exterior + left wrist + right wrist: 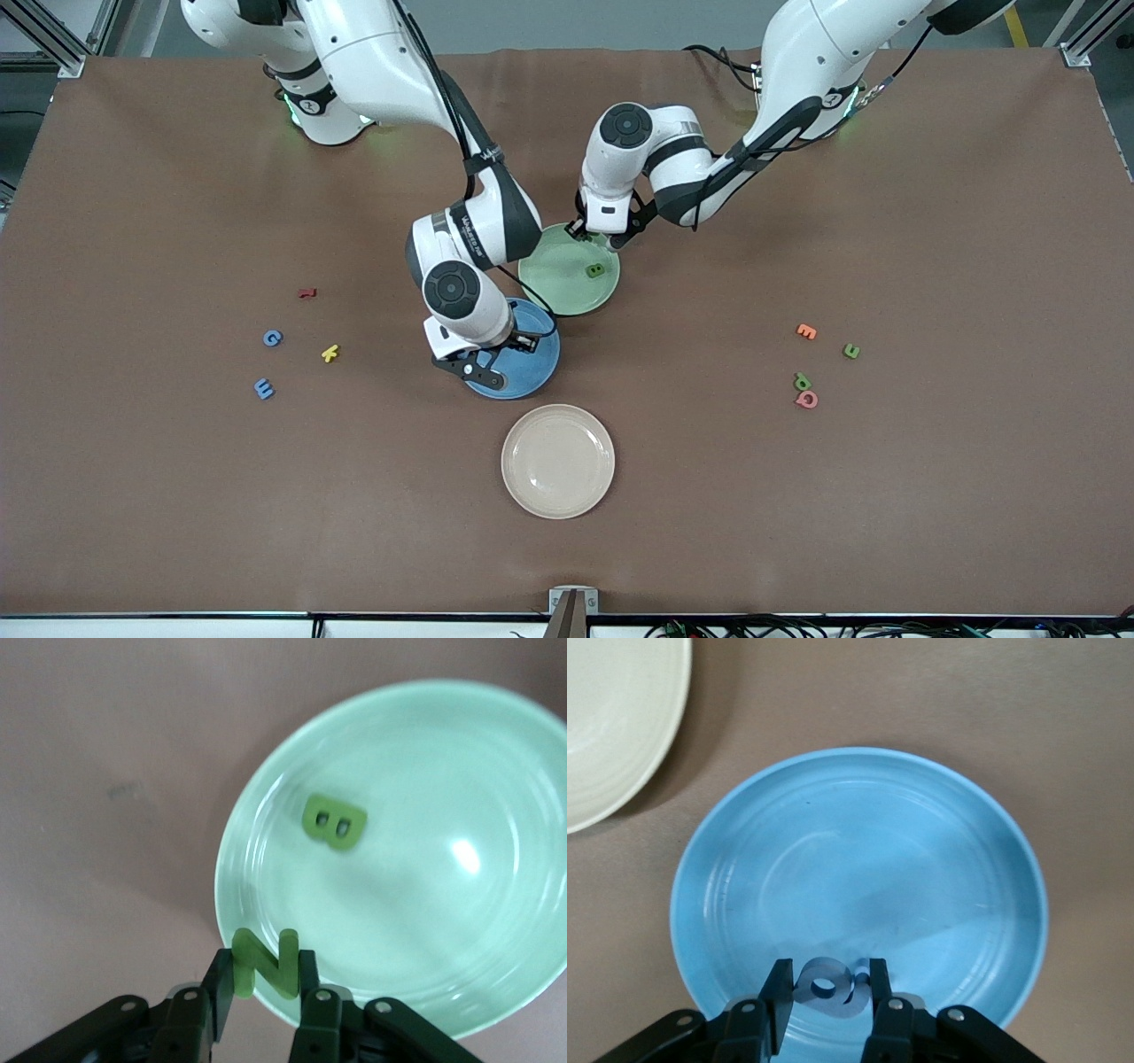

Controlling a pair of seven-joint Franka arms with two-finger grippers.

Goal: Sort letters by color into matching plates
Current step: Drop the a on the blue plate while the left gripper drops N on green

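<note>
My left gripper (585, 237) hangs over the rim of the pale green plate (554, 283), shut on a green N (266, 961). The N stands upright between the jaws of that gripper (264, 979). A green B (595, 270) lies in that plate (443, 771). My right gripper (500, 359) is over the blue plate (536, 372) and is shut on a blue letter (828, 988). Loose blue letters G (273, 338) and E (264, 388) lie toward the right arm's end. Two green letters (851, 351) (803, 382) lie toward the left arm's end.
A cream plate (558, 461) sits nearer the front camera than the blue plate. A yellow Y (330, 353) and a red letter (306, 292) lie by the blue letters. An orange letter (806, 331) and a pink one (807, 400) lie by the green ones.
</note>
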